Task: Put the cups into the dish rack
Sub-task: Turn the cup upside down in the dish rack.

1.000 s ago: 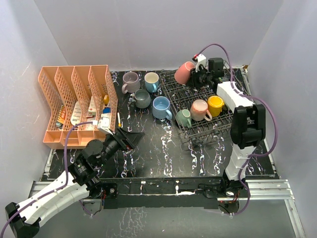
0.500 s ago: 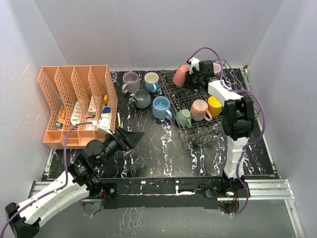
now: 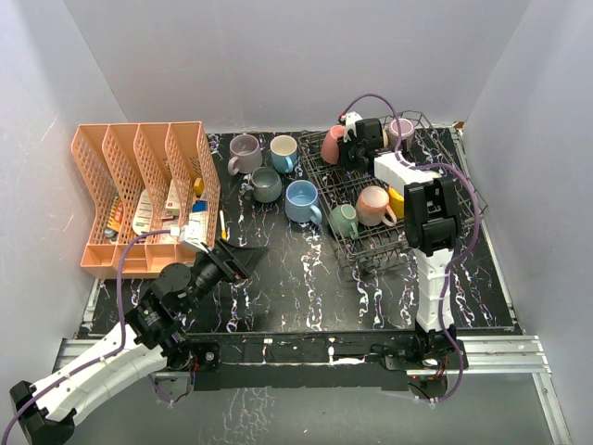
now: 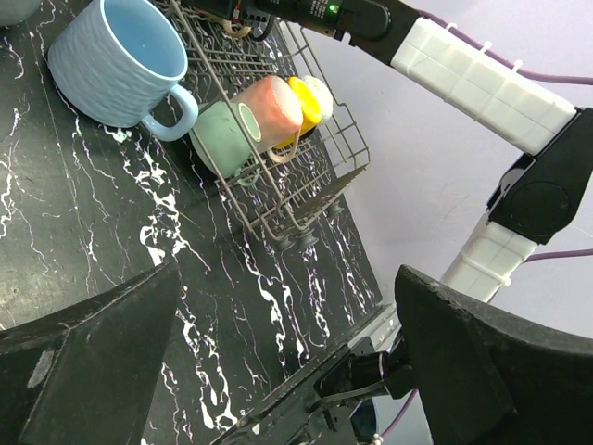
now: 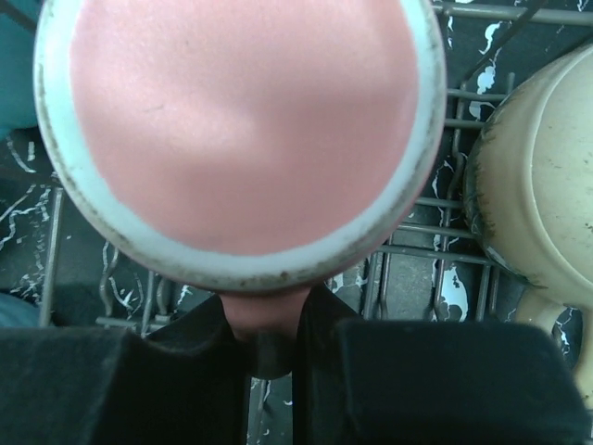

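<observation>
Right hand [image 5: 269, 338]: clamped on pink cup [image 5: 241, 130] handle, upper centre, over dish rack [image 3: 380, 252] | Left hand [image 3: 243, 260]: wide, empty, lower left, over black counter [image 3: 306, 287]

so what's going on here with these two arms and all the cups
The right gripper is shut on the handle of a pink cup and holds it over the far left corner of the dish rack. A green cup and others already lie in the rack. Four more, including a blue cup, stand on the table. The left gripper is open and empty.
</observation>
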`<action>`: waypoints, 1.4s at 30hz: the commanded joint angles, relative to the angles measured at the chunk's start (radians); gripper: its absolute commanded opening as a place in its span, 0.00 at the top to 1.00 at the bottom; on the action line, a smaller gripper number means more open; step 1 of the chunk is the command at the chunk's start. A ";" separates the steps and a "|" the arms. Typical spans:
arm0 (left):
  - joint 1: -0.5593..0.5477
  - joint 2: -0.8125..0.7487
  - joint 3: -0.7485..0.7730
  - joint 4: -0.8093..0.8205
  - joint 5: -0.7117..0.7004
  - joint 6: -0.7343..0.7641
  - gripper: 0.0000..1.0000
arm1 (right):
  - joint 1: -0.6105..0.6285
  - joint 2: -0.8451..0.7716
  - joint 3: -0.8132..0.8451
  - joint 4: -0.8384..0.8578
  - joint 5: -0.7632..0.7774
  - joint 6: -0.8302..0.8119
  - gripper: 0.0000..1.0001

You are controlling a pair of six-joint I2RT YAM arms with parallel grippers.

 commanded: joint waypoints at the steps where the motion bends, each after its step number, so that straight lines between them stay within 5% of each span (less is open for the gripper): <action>1: 0.004 -0.024 -0.012 -0.002 -0.016 -0.005 0.03 | 0.002 -0.009 0.086 0.155 0.075 -0.012 0.91; 17: 0.003 -0.006 -0.009 0.001 -0.024 -0.006 0.03 | 0.005 0.053 0.111 0.179 0.168 -0.050 0.83; 26: 0.004 -0.016 -0.010 -0.007 -0.027 -0.006 0.03 | -0.001 0.058 0.111 0.177 0.187 -0.063 0.69; 42: 0.004 -0.020 -0.010 0.003 -0.022 -0.006 0.03 | -0.002 -0.074 0.056 0.147 0.158 -0.135 0.59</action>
